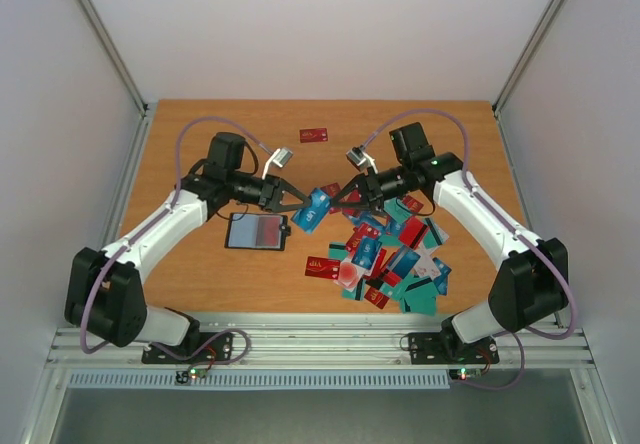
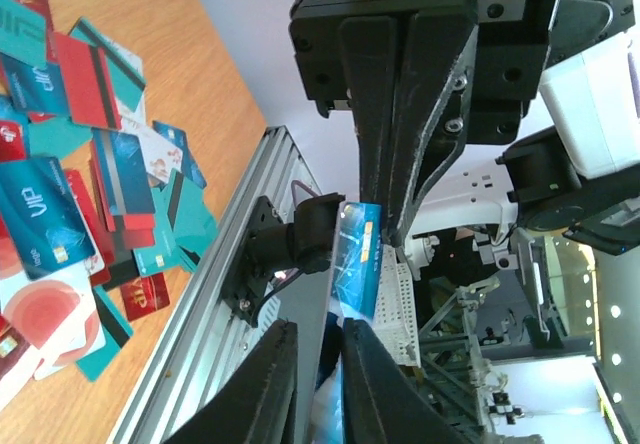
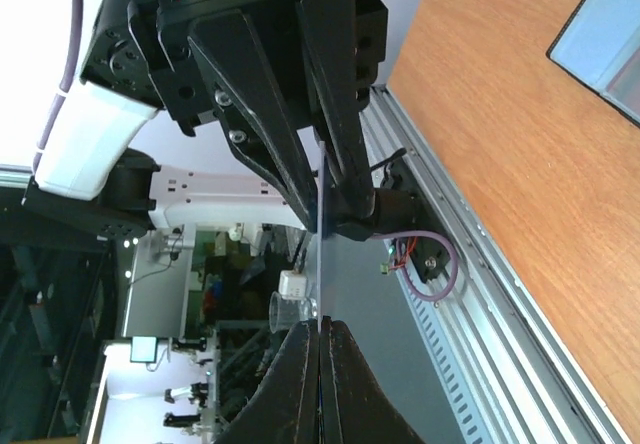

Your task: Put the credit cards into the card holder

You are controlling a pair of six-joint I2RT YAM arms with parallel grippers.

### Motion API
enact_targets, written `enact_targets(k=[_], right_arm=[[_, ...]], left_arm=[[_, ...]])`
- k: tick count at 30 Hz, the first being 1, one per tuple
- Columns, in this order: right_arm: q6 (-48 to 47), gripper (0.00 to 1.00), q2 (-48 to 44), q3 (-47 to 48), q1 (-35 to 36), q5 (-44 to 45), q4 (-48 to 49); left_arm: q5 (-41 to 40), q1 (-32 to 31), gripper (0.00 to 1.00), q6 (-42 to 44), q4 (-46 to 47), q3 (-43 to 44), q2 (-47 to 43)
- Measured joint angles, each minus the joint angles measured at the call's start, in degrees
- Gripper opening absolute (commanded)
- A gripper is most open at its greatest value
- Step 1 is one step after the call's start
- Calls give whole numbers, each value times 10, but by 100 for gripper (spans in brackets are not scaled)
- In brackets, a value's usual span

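Blue card (image 1: 314,208) pinched by the right gripper, the left (image 1: 297,207) one closing on it, mid-air; holder (image 1: 257,231) lies open just below-left, nearest the left arm.

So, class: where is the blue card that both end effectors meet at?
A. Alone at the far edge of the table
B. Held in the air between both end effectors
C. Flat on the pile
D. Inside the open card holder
B: the blue card sits raised between the left end effector and the right end effector, the right one pinching one edge, the left one still closing on it.
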Motion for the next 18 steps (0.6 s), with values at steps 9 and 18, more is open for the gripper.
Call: enact_targets(k=[9, 18], right_arm=[[20, 55, 5, 14, 0, 35, 2], [242, 47, -40, -126, 10, 103, 255]], left_arm=[[-1, -4, 0, -101, 121, -20, 0], [-90, -4, 0, -349, 392, -89, 0]])
